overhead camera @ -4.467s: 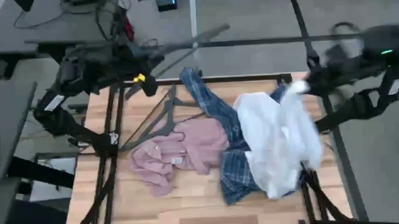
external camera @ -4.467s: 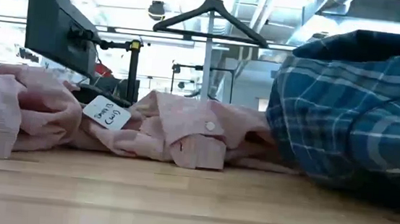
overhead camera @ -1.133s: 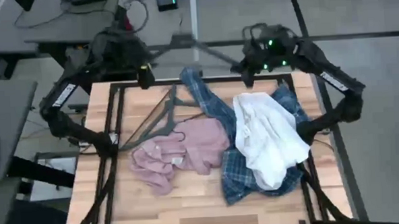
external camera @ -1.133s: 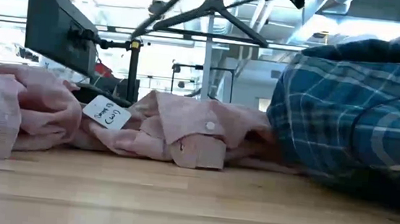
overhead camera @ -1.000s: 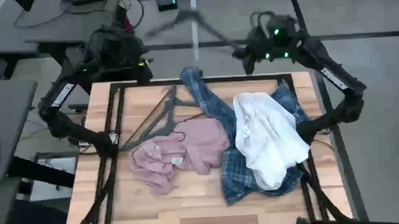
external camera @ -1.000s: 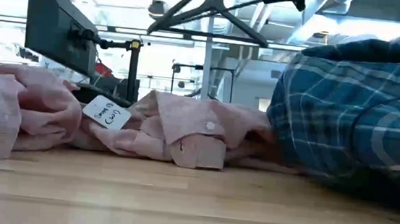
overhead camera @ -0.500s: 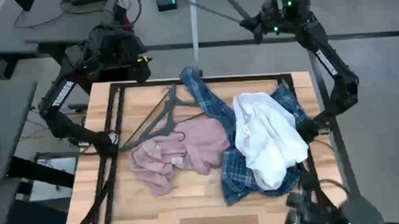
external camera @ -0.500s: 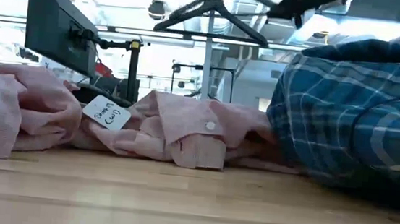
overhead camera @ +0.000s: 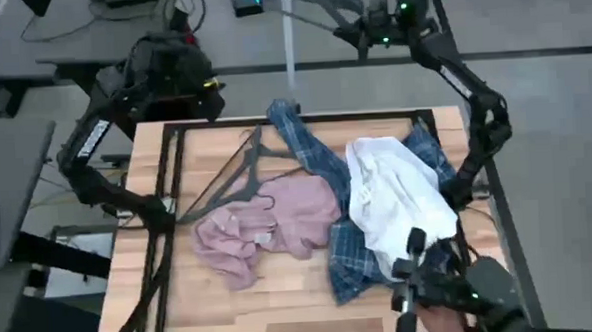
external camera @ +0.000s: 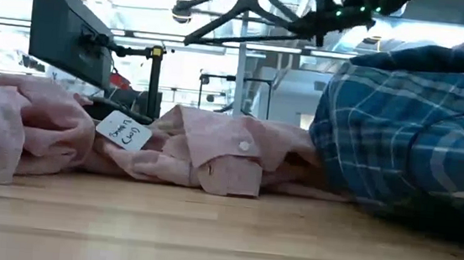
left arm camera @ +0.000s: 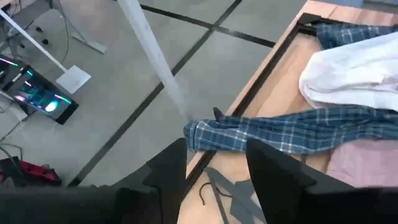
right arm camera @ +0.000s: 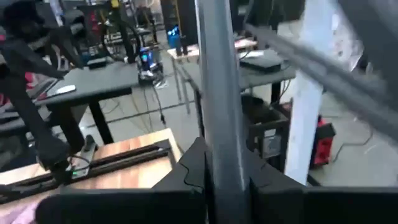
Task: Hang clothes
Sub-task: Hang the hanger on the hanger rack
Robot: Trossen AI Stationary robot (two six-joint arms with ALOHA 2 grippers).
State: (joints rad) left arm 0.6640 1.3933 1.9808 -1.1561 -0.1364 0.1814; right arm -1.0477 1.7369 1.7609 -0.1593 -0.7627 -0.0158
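Observation:
Three shirts lie in a heap on the wooden table: the white one (overhead camera: 398, 207) on top of the blue plaid one (overhead camera: 321, 170), the pink one (overhead camera: 269, 227) to their left. The low view shows the pink shirt (external camera: 205, 153) and the plaid one (external camera: 408, 137) close up. Beyond the table's far edge my right gripper (overhead camera: 362, 30) is raised and shut on a dark hanger (overhead camera: 314, 7). My left gripper (overhead camera: 211, 90) waits open over the far left corner, with nothing between its fingers (left arm camera: 168, 171). My right gripper pinches a straight grey bar of the hanger (right arm camera: 219, 124) between its two fingers. The hanger (external camera: 242, 17) is lifted clear and tilted, high up beside the white pole, past the table's far edge.
Dark hangers (overhead camera: 232, 179) lie on the table's far left part. A white rack pole (overhead camera: 289, 46) stands beyond the far edge. A dark object (overhead camera: 457, 289) reaches in at the near right corner. The plaid sleeve (left arm camera: 261, 130) hangs over the far edge.
My right gripper has come lower and gone away past the table's far edge with the hanger, which has tipped from level to slanted. A dark object has come in at the table's near right corner.

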